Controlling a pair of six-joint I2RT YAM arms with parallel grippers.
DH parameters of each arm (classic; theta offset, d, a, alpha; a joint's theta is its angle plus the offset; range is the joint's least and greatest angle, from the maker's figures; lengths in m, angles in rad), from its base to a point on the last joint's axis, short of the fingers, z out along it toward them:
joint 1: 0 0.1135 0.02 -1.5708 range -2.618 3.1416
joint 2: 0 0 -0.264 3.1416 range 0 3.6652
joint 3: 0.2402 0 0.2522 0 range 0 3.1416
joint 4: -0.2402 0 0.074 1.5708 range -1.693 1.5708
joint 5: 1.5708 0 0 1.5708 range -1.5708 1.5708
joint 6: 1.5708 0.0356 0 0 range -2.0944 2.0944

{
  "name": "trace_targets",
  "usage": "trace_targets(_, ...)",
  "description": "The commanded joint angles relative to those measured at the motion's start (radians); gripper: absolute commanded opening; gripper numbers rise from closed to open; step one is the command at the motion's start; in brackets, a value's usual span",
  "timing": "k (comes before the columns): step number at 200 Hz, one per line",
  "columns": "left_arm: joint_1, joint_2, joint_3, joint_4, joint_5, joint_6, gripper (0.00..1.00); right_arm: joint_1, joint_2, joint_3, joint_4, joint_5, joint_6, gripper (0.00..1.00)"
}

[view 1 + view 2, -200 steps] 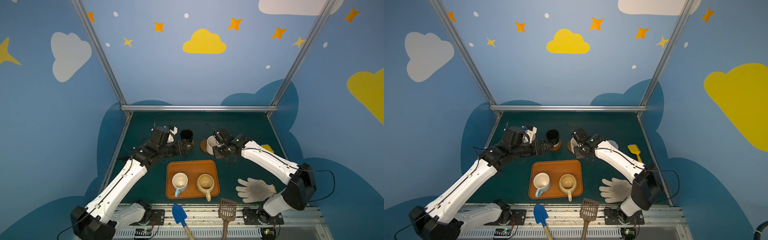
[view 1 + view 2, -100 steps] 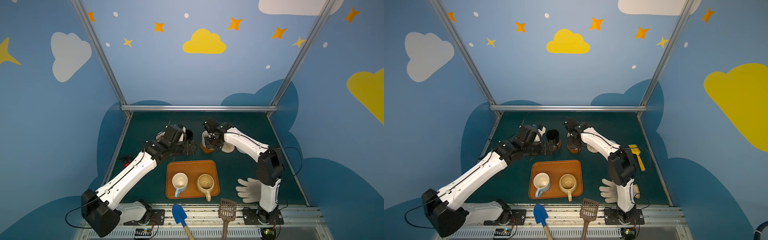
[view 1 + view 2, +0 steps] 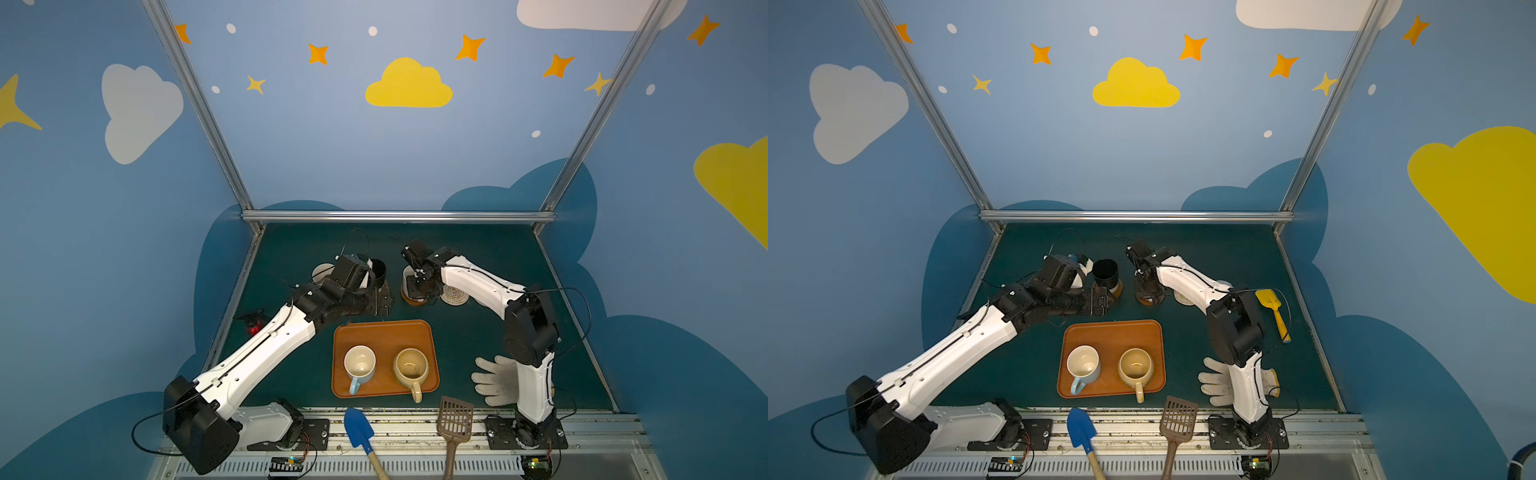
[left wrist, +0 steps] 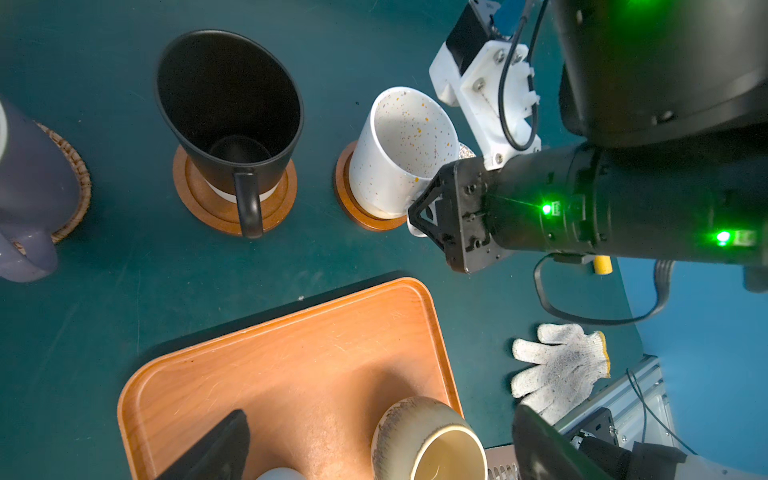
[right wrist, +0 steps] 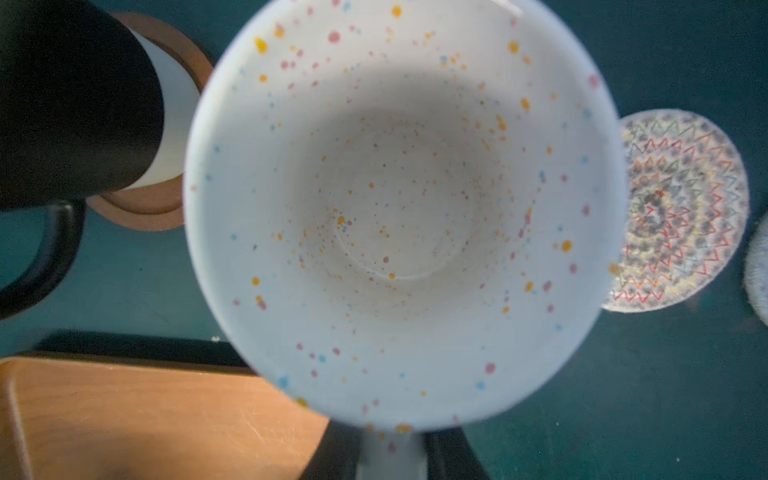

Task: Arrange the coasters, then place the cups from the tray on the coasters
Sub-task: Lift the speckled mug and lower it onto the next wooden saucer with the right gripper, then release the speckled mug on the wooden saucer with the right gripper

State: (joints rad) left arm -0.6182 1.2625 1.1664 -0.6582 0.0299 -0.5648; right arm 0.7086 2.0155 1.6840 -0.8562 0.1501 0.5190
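Mug handle toward tray, right arm on it

Top views: right gripper point(image 3: 419, 286) reaching in from the tray side and clamping onto the speckled white mug point(image 3: 409, 276), which is sitting on a brown wooden coaster point(image 3: 413, 300) beyond the tray point(image 3: 384, 328). Left gripper point(image 3: 380, 301) hanging just beside the black mug point(image 3: 377, 270), jaws standing wide, carrying nothing. Light blue mug point(image 3: 359, 363) and tan mug point(image 3: 410, 365) waiting on the tray, handles pointing toward the robot bases. Cream rope coaster point(image 3: 455, 295) lying bare just beside the right arm.

Left wrist view: speckled white mug point(image 4: 399, 153) resting on its coaster, handle facing the tray and pinched between the closed right jaws. Appearing to lean; not telling lens effect from real tilt.

Right wrist view: looking straight down the mug's mouth point(image 5: 395, 208), handle running out toward the camera between the jaws; rope coaster point(image 5: 681, 208) showing free on the side away from the black mug.

Judging: next needing release and a retreat along the handle axis, toward the tray. Right arm sitting nearer the free coasters; left gripper sitting close over the tray's far edge, so either arm possibly taking the next mug.
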Motion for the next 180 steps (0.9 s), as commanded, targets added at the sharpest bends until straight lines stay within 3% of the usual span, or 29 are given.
trace_targets(1, -0.003, -0.005, -0.006, -0.015, 0.001, 0.01, 0.98, -0.007, -0.052, -0.014, 0.071, 0.031, 0.007, 0.0)
trace_targets(76, -0.008, -0.005, -0.005, -0.033, 0.001, 0.013, 0.98, -0.004, -0.046, -0.081, 0.071, 0.009, 0.024, 0.0)
trace_targets(107, -0.008, -0.011, -0.008, -0.038, -0.001, 0.013, 0.98, -0.004, -0.051, -0.114, 0.092, -0.028, 0.035, 0.12)
trace_targets(155, -0.009, -0.019, -0.007, -0.055, -0.004, 0.013, 0.98, -0.002, -0.044, -0.104, 0.066, -0.033, 0.043, 0.41)
trace_targets(180, -0.008, -0.024, 0.004, -0.089, -0.016, 0.024, 0.99, 0.001, -0.055, -0.102, 0.068, -0.037, 0.044, 0.51)
